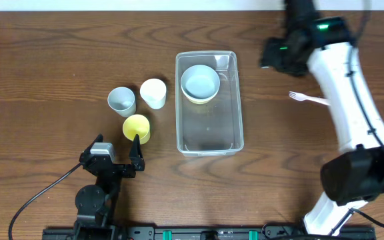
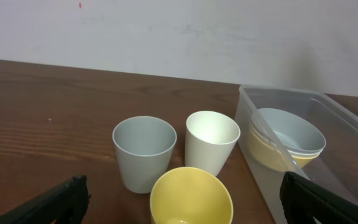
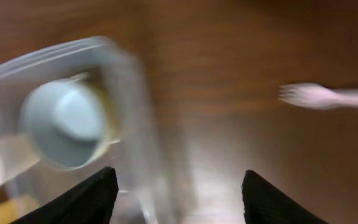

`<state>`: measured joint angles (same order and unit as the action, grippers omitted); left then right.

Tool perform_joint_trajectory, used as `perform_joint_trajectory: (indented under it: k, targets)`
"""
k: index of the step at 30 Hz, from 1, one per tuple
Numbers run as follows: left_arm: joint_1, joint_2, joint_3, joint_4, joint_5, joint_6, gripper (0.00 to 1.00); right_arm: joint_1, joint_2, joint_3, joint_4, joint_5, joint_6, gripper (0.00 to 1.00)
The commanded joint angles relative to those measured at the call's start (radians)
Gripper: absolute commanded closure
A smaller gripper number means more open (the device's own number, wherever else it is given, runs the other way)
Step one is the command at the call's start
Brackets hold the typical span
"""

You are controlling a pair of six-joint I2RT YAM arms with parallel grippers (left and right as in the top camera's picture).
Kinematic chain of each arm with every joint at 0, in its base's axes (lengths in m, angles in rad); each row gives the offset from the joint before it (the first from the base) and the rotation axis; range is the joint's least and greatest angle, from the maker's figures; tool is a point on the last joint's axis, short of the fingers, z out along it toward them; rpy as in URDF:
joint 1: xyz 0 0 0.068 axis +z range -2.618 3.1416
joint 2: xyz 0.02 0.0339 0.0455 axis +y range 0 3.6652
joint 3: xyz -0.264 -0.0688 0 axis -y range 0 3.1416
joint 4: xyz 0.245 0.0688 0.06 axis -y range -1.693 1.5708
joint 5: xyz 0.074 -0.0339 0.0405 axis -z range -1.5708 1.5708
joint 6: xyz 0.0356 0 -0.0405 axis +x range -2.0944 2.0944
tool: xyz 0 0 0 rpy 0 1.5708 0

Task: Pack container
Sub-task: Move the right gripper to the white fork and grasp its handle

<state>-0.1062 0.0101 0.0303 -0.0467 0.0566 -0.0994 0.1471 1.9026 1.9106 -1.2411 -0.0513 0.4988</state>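
Overhead: container [image 1: 209,130] centre frame, long axis top to bottom, bowls [image 1: 200,83] in its upper end. Left tool [image 1: 117,145] lower left, spread, empty; yellow cup [image 1: 137,127] just above it, container up-right. Right tool [image 1: 272,55] upper right, spread, empty. I'd say left is nearer that cup.

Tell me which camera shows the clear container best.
The overhead view: the whole container shows sharply, rim to rim, with stacked bowls at its far end. The left wrist view catches only one end of it, cut off at the frame's edge. The right wrist view shows much of it, blurred.
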Motion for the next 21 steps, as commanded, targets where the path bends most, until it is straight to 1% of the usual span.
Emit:
perform_joint_trajectory:
  k: [1, 4, 6, 10, 12, 17, 19, 21]
  targets:
    - [0.005, -0.005, -0.026, -0.019, 0.004, 0.014, 0.02, -0.088, 0.013, -0.060, -0.025, 0.026, 0.097, 0.34]
    - [0.005, -0.005, -0.026, -0.019, 0.004, 0.014, 0.02, -0.154, 0.013, -0.154, -0.015, 0.025, 0.191, 0.36]
    - [0.005, -0.005, -0.026, -0.019, 0.004, 0.014, 0.02, -0.190, 0.013, -0.241, 0.022, 0.026, 0.274, 0.37]
    - [0.005, -0.005, -0.026, -0.019, 0.004, 0.014, 0.02, -0.236, 0.013, -0.387, 0.110, 0.025, 0.446, 0.41]
    - [0.005, -0.005, -0.026, -0.019, 0.004, 0.014, 0.02, -0.253, 0.013, -0.441, 0.155, 0.022, 0.508, 0.42]
    - [0.005, -0.005, -0.026, -0.019, 0.004, 0.014, 0.02, -0.273, 0.013, -0.501, 0.234, 0.030, 0.612, 0.43]
    - [0.005, -0.005, -0.026, -0.019, 0.004, 0.014, 0.02, -0.273, 0.013, -0.511, 0.250, 0.066, 0.699, 0.41]
    - [0.005, -0.005, -0.026, -0.019, 0.003, 0.014, 0.02, -0.271, 0.013, -0.518, 0.270, 0.095, 0.774, 0.38]
